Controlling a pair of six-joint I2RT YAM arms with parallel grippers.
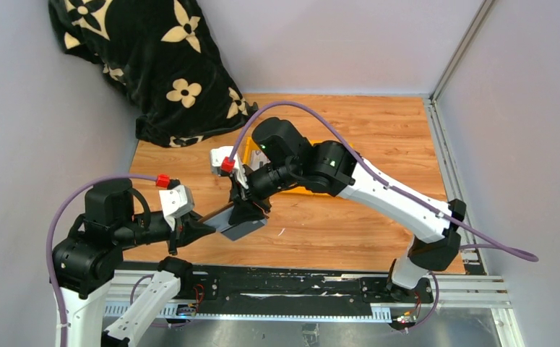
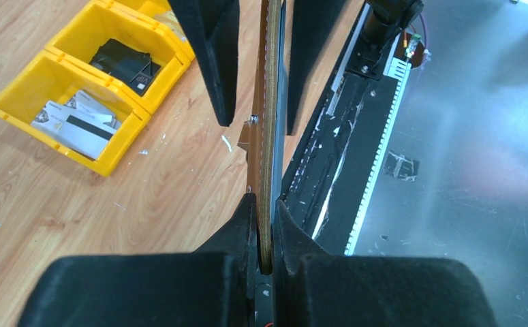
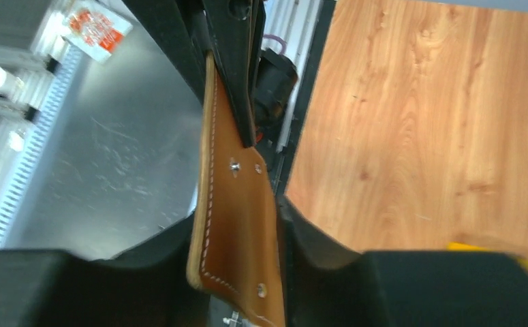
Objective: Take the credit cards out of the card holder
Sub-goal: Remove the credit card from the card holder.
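Showed the card holder (image 3: 237, 225) lifted clear of the table (image 2: 56, 225) and hung on edge over its near rim, between the two arms, with brown leather on one face and grey on the other. Offered only edge-on or outer-face views of it, hence no look into the pockets and no means of counting cards inside. Found light cards (image 2: 70, 126), one bearing a dark stripe, lying in one of the yellow bins (image 2: 111, 163) farther out on the wood, and a dark flat item (image 2: 121, 61) in the neighbouring bin. Judged from these a task probably under way rather than finished, with checking and emptying of the holder left to do. Showed the left gripper (image 2: 264, 204) pinching one edge of the holder, fingers pressed tight onto the leather. Showed the right gripper (image 2: 257, 126) at the opposite end, fingers (image 2: 213, 61) spread to either side of the holder, close alongside, perhaps brushing one face, yet clamping nothing.
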